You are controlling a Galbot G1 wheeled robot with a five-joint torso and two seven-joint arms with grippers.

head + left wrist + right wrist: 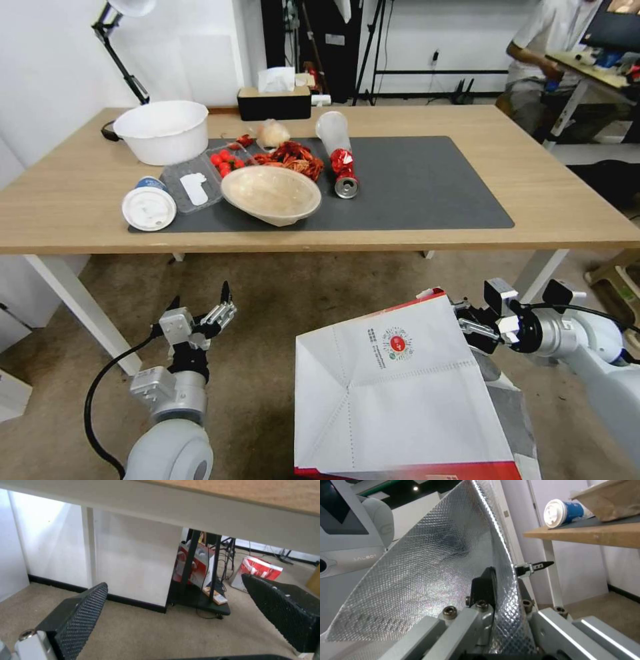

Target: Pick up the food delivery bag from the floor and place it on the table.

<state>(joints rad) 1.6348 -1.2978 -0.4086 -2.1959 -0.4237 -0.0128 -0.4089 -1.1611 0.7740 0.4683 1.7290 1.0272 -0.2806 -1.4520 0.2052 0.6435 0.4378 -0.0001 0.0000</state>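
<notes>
Head view: we see our right end effector [475, 325] clamped on the upper edge of the bag [400, 393], which hangs tilted above the floor [267, 320], just before the desk [533, 220]. Our right wrist view shows one finger [485, 585] pressed against the bag's foil lining [430, 565]. Our left end effector [200, 310] hovers low beside the bag, fingers [80, 610] spread wide, holding nothing.
</notes>
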